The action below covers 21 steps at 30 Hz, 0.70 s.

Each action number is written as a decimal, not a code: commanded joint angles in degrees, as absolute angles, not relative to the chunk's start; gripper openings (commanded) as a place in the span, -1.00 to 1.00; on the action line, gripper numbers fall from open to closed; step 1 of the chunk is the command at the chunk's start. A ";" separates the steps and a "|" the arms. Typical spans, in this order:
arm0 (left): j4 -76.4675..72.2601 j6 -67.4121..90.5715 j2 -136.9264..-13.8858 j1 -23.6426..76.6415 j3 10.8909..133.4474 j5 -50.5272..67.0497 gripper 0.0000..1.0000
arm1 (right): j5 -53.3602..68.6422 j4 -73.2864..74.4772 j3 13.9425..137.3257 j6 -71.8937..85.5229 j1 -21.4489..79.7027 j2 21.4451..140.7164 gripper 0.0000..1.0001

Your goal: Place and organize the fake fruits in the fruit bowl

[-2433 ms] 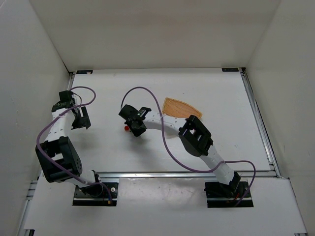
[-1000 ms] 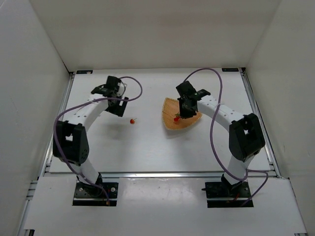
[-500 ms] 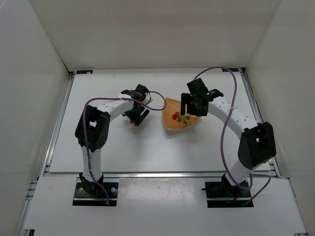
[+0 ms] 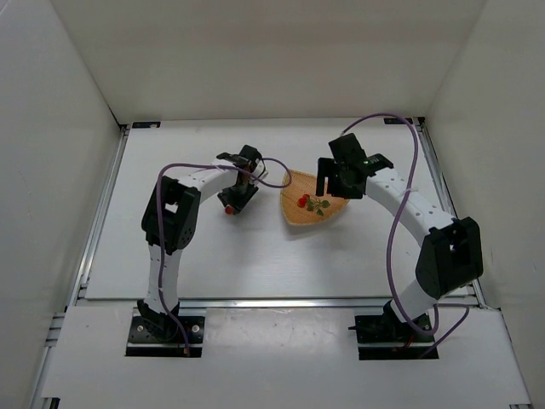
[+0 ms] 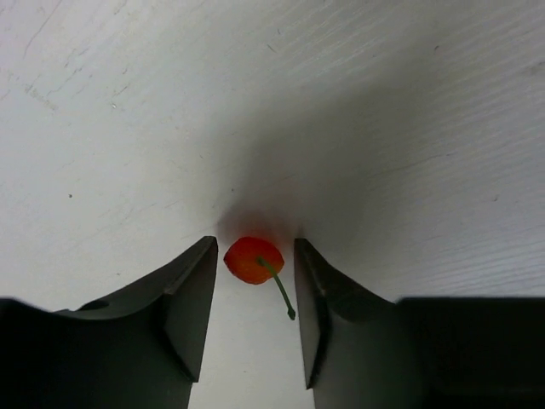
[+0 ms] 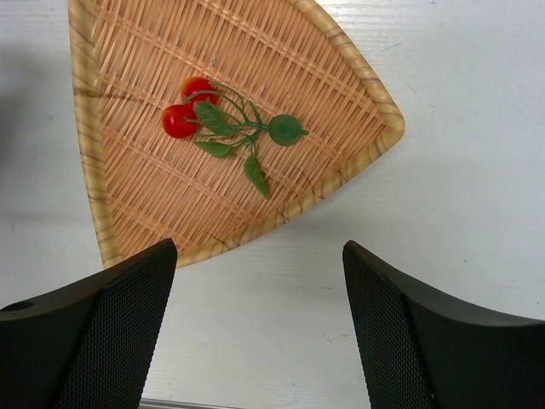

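Over on the left, the left gripper is down at the table, toward the far edge and a little left of centre, with its jaws standing close on either side of the single cherry. A thin sliver of white shows on each flank, so it reads as narrowly spread around the fruit, not a pinch yet. The cherry sits on the table surface, stem trailing back toward the wrist, just left of the bowl and apart from it. So that one is not home! Moving right, the fruit bowl lies right of centre in the far half of the table, and the cluster is already inside it, resting on the weave near the middle: two red balls, leaves fanned out. Further right, the right gripper hangs above the bowl's near rim with its jaws spread wide and nothing between them. By my reckoning, one piece is done and one is left, plus any tidying of the pair inside. Some things are hard to call: from above the left gripper half covers the cherry, so contact cannot be confirmed there. The round green piece in the cluster could be a leaf or a bud. The bowl's far corner runs out of the right wrist view.
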State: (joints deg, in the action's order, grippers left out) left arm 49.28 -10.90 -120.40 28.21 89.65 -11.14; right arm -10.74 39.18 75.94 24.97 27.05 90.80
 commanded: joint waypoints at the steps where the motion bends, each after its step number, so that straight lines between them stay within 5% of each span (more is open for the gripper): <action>1: 49.39 -10.11 -120.67 28.12 90.88 -9.58 -0.05 | -12.39 39.81 75.59 24.96 26.46 89.12 0.66; 3: 49.39 -10.11 -120.67 28.12 90.88 -9.58 -0.32 | -12.39 39.81 75.59 24.96 26.46 88.59 0.66; 10: 52.11 -8.27 -120.15 28.12 92.02 -14.41 -0.77 | -12.92 39.81 75.59 24.96 26.46 88.59 0.66; 21: 54.76 -9.31 -116.36 37.25 108.78 -18.55 -0.79 | -16.43 40.96 74.63 28.12 25.14 84.47 0.63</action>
